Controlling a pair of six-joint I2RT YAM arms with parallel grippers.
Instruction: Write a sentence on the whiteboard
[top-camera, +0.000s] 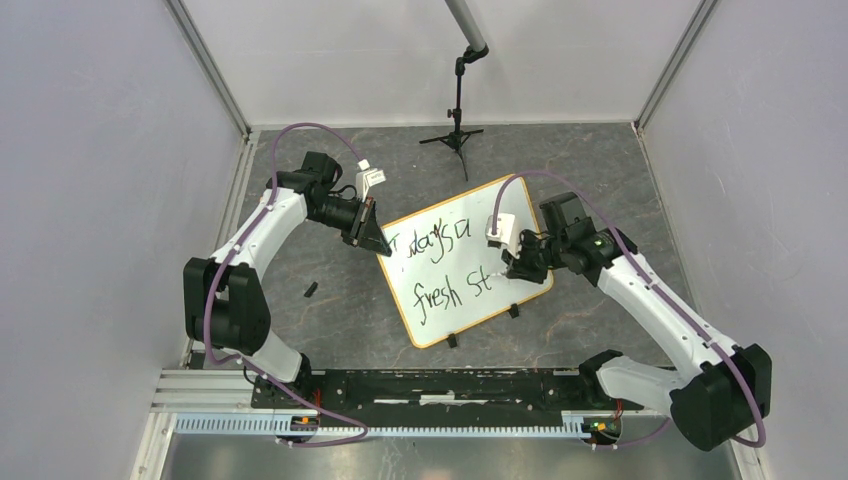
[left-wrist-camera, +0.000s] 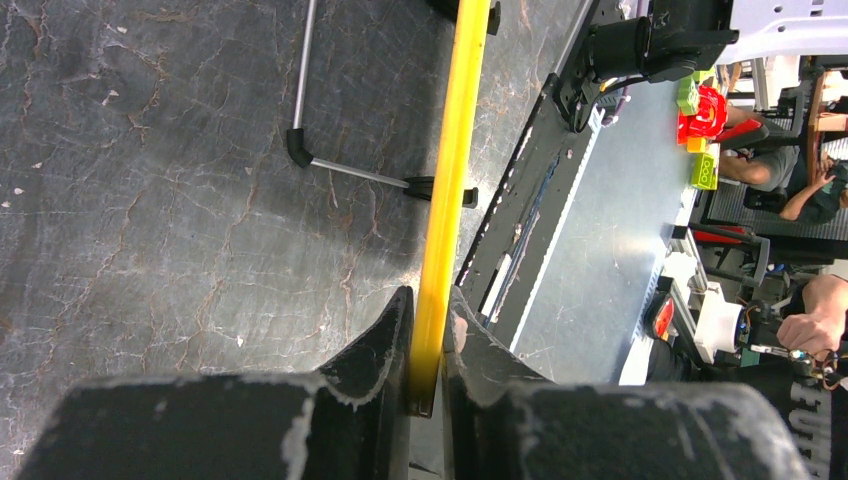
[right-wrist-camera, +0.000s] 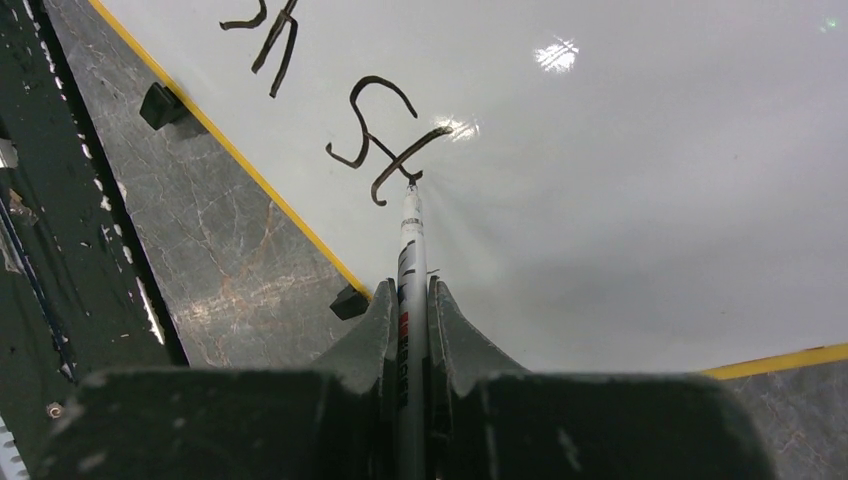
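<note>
Pale, bare walls (top-camera: 100, 150) close in the dark, marble-veined desk (top-camera: 330, 330) on three sides, with thin metal posts (top-camera: 212, 70) at the far corners. Well beyond the left tool (top-camera: 376, 240) and the right tool (top-camera: 513, 265), a small black tripod stand (top-camera: 458, 135) sits by the back wall under a grey pole (top-camera: 466, 25). On their near side, a ribbed aluminium rail (top-camera: 400, 425) lines the desk's edge.

Whiteboard (top-camera: 455, 265) on table (top-camera: 330, 320); left hand (top-camera: 374, 239) at its left edge; marker (right-wrist-camera: 410, 260) tip on board
</note>
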